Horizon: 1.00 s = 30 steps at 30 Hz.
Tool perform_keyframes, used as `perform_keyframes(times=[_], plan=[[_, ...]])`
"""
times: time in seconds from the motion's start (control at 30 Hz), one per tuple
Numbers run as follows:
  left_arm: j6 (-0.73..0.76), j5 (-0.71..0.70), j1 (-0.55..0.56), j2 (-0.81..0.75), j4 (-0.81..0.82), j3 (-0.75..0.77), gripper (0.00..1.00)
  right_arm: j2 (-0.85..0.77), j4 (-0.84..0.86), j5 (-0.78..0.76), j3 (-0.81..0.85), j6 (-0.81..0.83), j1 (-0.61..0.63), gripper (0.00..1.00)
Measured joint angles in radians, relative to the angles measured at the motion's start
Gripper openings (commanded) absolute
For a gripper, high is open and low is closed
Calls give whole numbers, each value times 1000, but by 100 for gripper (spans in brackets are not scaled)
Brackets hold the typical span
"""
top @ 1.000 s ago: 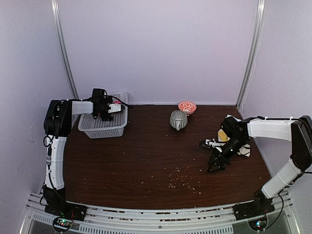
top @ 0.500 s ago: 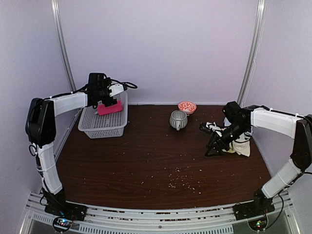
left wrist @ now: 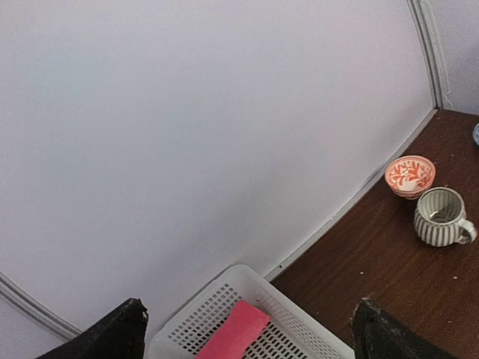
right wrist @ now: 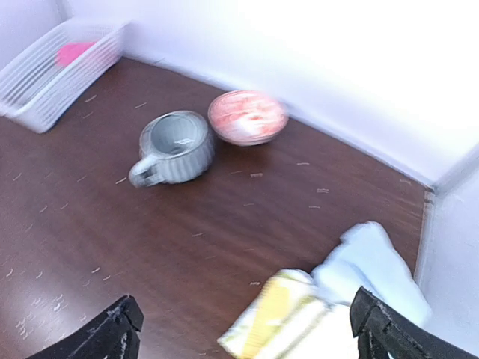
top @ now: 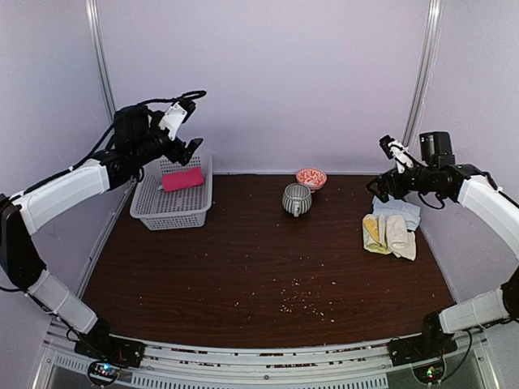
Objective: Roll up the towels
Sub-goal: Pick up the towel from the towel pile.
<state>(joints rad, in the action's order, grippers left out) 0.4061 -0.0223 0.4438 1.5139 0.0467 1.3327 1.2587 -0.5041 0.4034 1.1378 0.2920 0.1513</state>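
Towels are sitting in two places: the pink towel (top: pixel 182 178) is lying in the white basket (top: pixel 169 217) at the far left, while the yellow towel (top: pixel 371 231), cream towel (top: pixel 398 237) and pale blue towel (top: pixel 399 209) are bunching together, touching, near the right edge of the table (top: pixel 243 267). You are holding the left gripper (top: pixel 185 130) high above the basket and the right gripper (top: pixel 386 166) high above the pile; both wrist views are showing jaws spread wide with nothing between them. Coming down on the pile, you are risking a pinch that takes two cloths at once, since they are overlapping, or a drag that sends one off the table's edge. Soft cloth is likely to spring open if you are releasing a roll without pressing it. Crumbs scattered over the table could be getting rolled inside. Sweeping inward, you are also passing near the striped mug (top: pixel 296 198) and the red-patterned bowl (top: pixel 311 177).
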Motion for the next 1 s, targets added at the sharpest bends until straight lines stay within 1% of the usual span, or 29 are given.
perform_keyframes(times=[0.07, 0.13, 0.27, 0.4, 0.47, 0.53, 0.67, 0.73, 0.8, 0.83, 0.93, 0.97, 1.0], plan=[[-90, 27, 5, -69, 14, -71, 98, -39, 42, -80, -25, -45, -24, 93], [-164, 39, 21, -125, 9, -130, 98, -35, 55, -145, -34, -64, -31, 85], [-287, 44, 87, -188, -33, -194, 98, 78, 38, -198, -34, -82, -73, 69], [-324, 33, 158, -259, -56, -277, 98, 202, 0, -221, -34, -94, -154, 59], [-325, 0, 201, -271, -79, -275, 98, 245, -15, -230, -32, -95, -186, 56], [-322, -61, 245, -270, -85, -250, 98, 287, -33, -245, -15, -98, -214, 53], [-296, -151, 283, -262, -16, -241, 98, 365, -46, -290, 46, -103, -253, 45], [-306, -181, 281, -231, 16, -241, 98, 393, -47, -299, 74, -105, -279, 44], [-333, -163, 275, -182, 35, -248, 97, 402, -56, -284, 84, -101, -314, 46], [-346, -143, 271, -169, 44, -260, 93, 402, -66, -273, 84, -96, -326, 47], [-396, -59, 249, -162, 63, -335, 67, 390, -101, -219, 71, -67, -356, 50], [-406, -39, 240, -163, 64, -351, 63, 381, -115, -198, 60, -56, -357, 51], [-406, -20, 232, -163, 60, -359, 62, 370, -127, -174, 45, -49, -356, 51]])
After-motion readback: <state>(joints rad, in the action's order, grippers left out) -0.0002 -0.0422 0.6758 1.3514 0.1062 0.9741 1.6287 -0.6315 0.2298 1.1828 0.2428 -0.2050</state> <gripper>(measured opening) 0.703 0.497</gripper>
